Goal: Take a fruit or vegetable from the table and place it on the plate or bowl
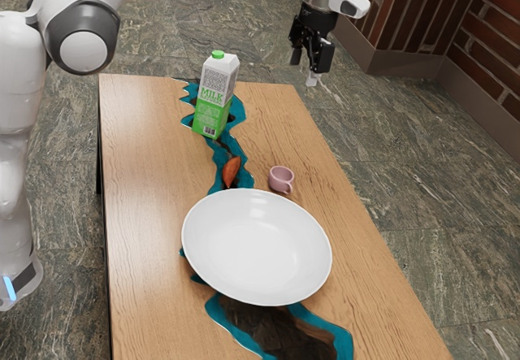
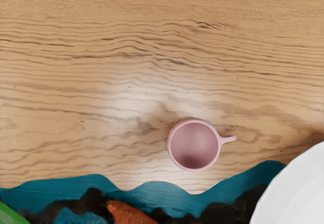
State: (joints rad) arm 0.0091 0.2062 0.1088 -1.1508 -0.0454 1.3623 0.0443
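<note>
An orange-brown vegetable lies on the teal strip of the wooden table, just behind the rim of a large white plate. In the wrist view the vegetable peeks in near the plate's edge. My gripper hangs high above the table's far side, open and holding nothing. It is well apart from the vegetable, roughly over the pink cup.
A small pink cup stands beside the vegetable, toward the exterior view's right. A green and white milk carton stands upright farther back on the teal strip. A brick wall rises at the back right.
</note>
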